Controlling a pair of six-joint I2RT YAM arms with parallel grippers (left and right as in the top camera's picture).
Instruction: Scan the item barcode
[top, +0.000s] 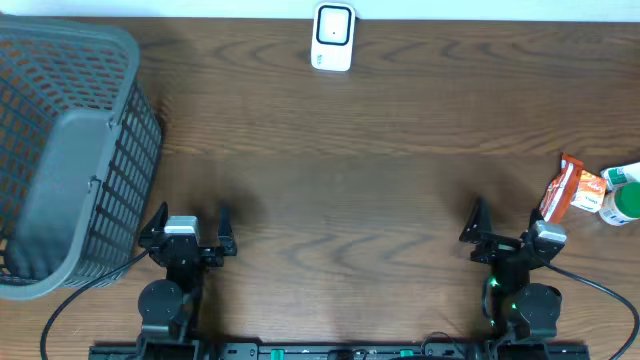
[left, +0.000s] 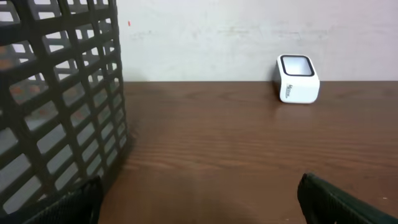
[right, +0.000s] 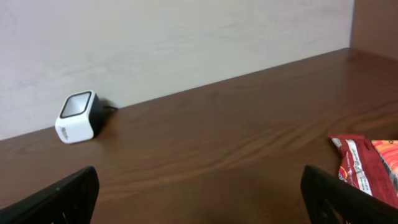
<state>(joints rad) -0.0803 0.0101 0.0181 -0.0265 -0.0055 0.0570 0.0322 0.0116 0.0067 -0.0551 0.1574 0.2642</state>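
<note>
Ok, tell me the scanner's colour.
White scanner, black-rimmed window on top; clearest in the left wrist view.

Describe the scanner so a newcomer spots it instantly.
Follow the wooden table's far edge, by the wall, to the middle. The scanner stands there alone: a small white box with a dark window, unlike the grey basket or the red snack pack.

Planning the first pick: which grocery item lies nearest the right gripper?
The red packet, closest to the right gripper; the orange pack and green-capped bottle lie farther right.
</note>
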